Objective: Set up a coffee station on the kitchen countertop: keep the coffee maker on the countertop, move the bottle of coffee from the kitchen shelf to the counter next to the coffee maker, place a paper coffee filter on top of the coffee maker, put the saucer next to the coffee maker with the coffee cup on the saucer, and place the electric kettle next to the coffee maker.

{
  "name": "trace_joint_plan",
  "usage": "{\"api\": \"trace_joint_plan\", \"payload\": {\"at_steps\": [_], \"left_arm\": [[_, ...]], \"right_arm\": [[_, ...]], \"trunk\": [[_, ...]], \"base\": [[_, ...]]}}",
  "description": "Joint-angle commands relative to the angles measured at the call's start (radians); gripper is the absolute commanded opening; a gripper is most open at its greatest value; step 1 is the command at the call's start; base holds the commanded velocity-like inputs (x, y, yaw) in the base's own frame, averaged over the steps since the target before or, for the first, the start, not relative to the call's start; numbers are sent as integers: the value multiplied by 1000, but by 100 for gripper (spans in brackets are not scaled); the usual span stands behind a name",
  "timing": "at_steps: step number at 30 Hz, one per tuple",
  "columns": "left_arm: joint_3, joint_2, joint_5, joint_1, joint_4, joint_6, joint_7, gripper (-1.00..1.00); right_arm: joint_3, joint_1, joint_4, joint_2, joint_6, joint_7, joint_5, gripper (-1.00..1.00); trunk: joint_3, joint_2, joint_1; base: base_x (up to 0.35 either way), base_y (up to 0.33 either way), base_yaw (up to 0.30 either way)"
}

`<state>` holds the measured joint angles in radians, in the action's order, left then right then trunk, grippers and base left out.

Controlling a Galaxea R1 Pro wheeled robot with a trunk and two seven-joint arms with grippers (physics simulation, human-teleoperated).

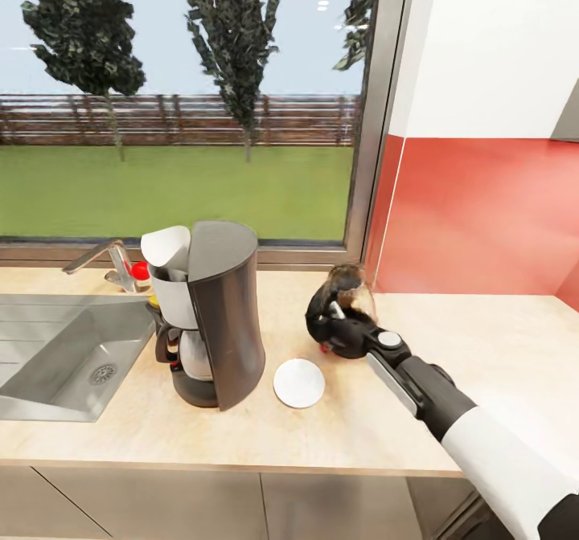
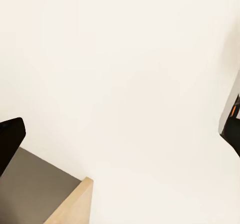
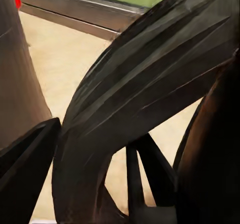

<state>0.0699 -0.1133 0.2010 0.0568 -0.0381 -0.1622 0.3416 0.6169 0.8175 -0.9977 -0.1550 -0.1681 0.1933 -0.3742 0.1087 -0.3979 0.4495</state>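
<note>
The coffee maker (image 1: 217, 315) stands on the kitchen countertop (image 1: 450, 379) by the sink, with the paper coffee filter (image 1: 166, 251) on its top. The saucer (image 1: 299, 382) lies bare just right of it. Further right, the electric kettle (image 1: 347, 299) leans tilted just above the counter, my right gripper (image 1: 342, 333) shut on its black loop handle (image 3: 140, 84). One right finger (image 3: 27, 154) shows beside that handle. A yellow-capped dark thing (image 1: 153, 302), likely the bottle of coffee, peeks out behind the coffee maker. The coffee cup is out of view. My left gripper (image 2: 120, 134) is open against a white surface.
A steel sink (image 1: 48, 363) and its tap (image 1: 108, 263) with a red knob sit at the left. A window runs behind the counter and a red backsplash (image 1: 482, 210) rises at the right. Bare worktop stretches right of the kettle.
</note>
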Motion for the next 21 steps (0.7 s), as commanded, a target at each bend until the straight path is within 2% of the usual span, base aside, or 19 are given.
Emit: {"api": "trace_joint_plan", "payload": {"at_steps": [1,8,16,21], "left_arm": [[8,0,9,2,-4,-7,0,100],[8,0,9,2,-3,-7,3,100],[7,0,9,2,-3,-7,5,100],[7,0,9,2,-4,-7,6,100]], "right_arm": [[1,2,-1,-2,-3,17,5,-100],[0,2,-6,-4,23,130,32,-100],[2,2,-19,-5,32,168,32,-100],[0,2,-19,-3,33,276,34,-100]], "trunk": [[2,-2,1],[2,-2,1],[2,-2,1],[2,-2,1]], "base": [[0,0,0],[0,0,0],[0,0,0],[0,0,0]]}}
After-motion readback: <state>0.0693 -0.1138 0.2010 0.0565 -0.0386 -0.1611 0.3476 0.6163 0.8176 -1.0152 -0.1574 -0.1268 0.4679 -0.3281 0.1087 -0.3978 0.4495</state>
